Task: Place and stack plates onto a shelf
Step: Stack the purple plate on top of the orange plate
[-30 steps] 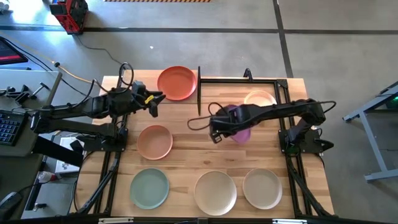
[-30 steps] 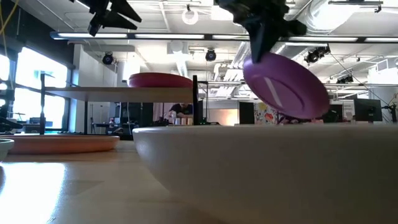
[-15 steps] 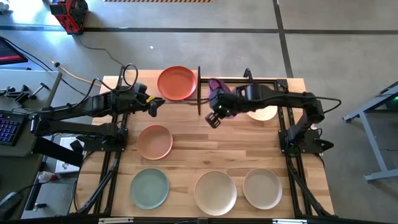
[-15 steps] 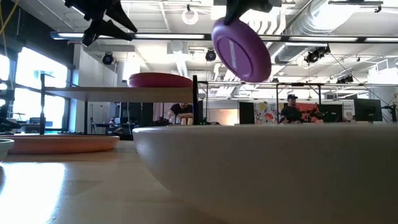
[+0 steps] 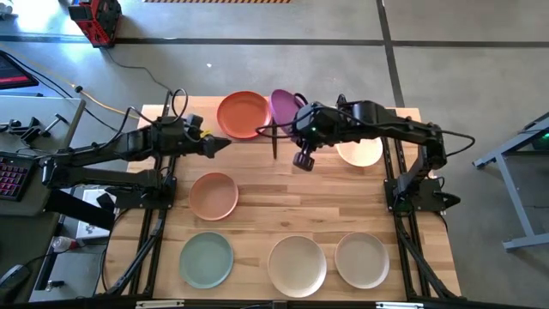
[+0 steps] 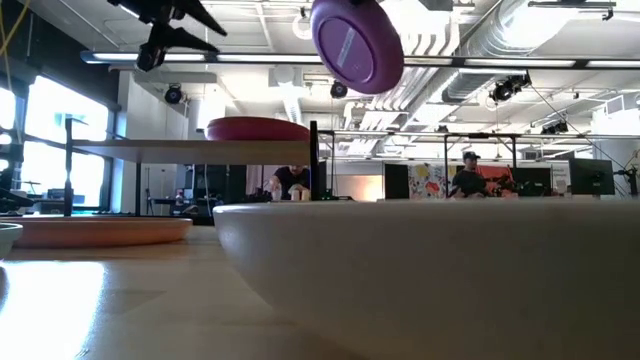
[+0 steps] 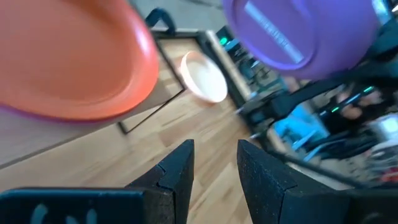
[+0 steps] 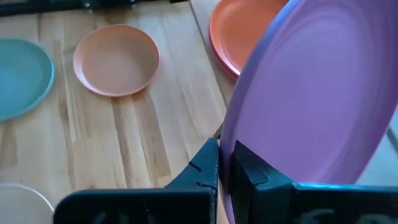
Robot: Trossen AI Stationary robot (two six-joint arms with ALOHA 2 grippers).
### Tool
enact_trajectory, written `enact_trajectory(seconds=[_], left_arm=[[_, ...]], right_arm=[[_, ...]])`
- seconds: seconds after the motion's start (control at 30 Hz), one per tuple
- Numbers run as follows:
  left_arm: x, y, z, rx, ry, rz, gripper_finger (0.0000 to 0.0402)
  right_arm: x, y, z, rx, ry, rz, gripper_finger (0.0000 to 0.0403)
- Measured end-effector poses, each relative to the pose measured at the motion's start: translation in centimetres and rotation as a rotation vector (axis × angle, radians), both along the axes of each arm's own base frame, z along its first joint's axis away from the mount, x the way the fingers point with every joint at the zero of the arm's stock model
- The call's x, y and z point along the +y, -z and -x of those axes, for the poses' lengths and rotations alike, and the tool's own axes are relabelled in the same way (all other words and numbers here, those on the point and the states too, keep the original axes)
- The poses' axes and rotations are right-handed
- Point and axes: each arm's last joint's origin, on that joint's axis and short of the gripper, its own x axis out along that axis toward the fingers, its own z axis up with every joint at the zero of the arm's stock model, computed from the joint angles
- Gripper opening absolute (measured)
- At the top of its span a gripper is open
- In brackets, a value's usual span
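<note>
High view | right gripper (image 5: pixel 302 129) pinching purple plate (image 5: pixel 283 108) beside orange plate (image 5: pixel 243 114) | left gripper (image 5: pixel 218 145) spread

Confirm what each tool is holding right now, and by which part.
Right tool is shut on the purple plate, pinching its rim, with the plate tilted up above the shelf. Left tool is open and holds nothing, near the orange plate.

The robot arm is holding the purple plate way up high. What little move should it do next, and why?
Probably ease the purple plate a bit farther over the shelf, toward the orange plate, and level it. The right gripper pinches its rim, the plate hangs tilted above shelf height, and it sits just beside the orange plate. The left gripper waits nearby, holding nothing.
</note>
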Motion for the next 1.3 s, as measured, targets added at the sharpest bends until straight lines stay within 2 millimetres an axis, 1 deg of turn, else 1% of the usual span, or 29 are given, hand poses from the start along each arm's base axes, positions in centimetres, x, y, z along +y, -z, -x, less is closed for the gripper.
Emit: enact_trajectory(seconds=[0.23,0.33,0.57,0.7,0.83,0.93,1.1,1.3], left_arm=[[0.2,-1.4,-0.3,-0.145,-0.045,-0.011,0.0110],[0.5,-2.7,-0.3,-0.163,-0.069,-0.021,0.0108],[1.8,-6.7,-1.0,-0.141,-0.098,-0.157,0.0081],[2.5,-7.9,-1.7,-0.101,-0.105,-0.204,0.0073],[3.2,-7.5,-2.8,-0.060,-0.093,-0.202,0.0072],[3.5,-6.7,-3.8,-0.019,-0.070,-0.181,0.0072],[4.0,-5.2,-5.7,0.040,0.020,-0.139,0.0072],[4.4,-3.6,-7.5,0.091,0.084,-0.082,0.0072]], right_arm=[[-0.1,0.0,0.2,0.055,-0.104,0.085,0.0000],[-0.6,0.0,0.2,0.070,-0.121,0.108,0.0000],[-2.4,0.1,0.5,0.108,-0.132,0.156,0.0000],[-3.0,0.2,0.7,0.135,-0.153,0.185,0.0000],[-2.7,0.6,0.5,0.183,-0.199,0.205,0.0000],[-2.0,1.4,0.3,0.246,-0.248,0.203,0.0000],[-0.8,2.7,0.1,0.362,-0.300,0.183,0.0000],[0.5,3.5,0.1,0.447,-0.349,0.174,0.0000]])
